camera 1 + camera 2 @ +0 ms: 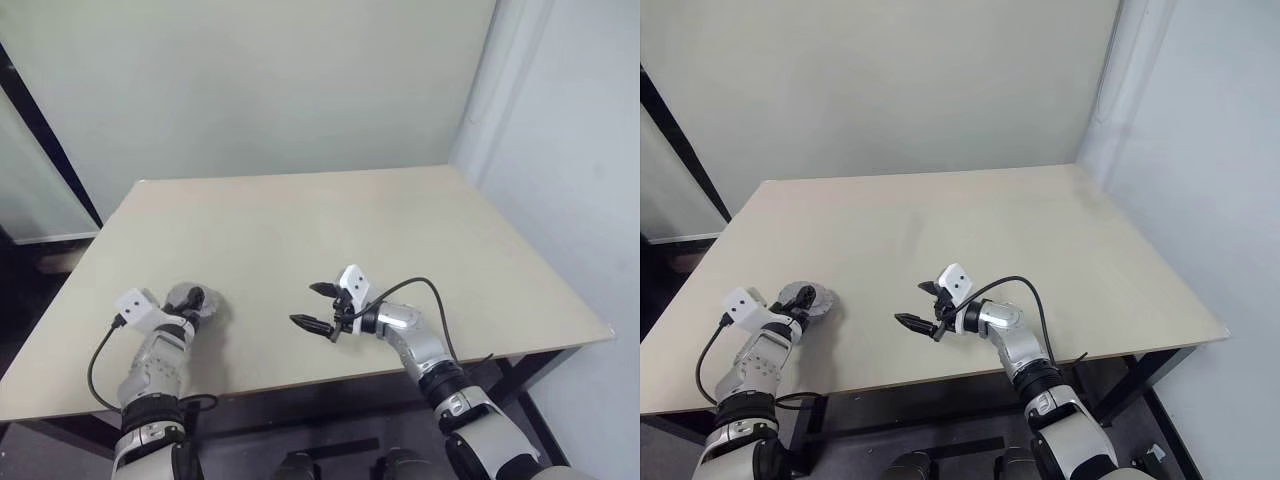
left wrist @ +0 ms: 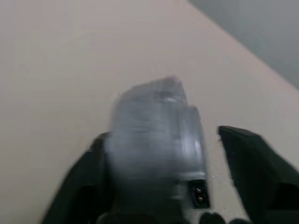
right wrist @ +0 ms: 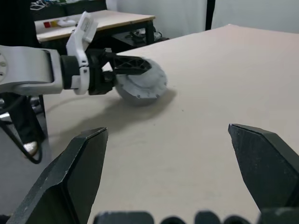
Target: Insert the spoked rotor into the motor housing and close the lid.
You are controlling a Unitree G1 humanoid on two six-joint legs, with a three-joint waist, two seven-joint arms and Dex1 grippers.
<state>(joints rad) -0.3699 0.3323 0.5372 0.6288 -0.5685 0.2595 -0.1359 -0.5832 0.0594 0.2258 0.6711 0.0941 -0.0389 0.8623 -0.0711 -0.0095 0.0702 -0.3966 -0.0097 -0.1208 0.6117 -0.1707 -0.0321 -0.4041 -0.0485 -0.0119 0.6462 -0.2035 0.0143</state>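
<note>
Head view: motor housing [image 1: 188, 303], a silvery round piece, at the table's [image 1: 330, 215] near left edge, at the left gripper [image 1: 189, 300]. Right wrist view: housing tilted between spread left fingers; right gripper [image 3: 173, 168] wide open, empty

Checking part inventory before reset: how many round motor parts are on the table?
1 visible: a silvery-grey round metal assembly near the beige table's front-left edge, between the left end effector's black fingers. Whether a copper rotor sits inside it cannot be told.
</note>
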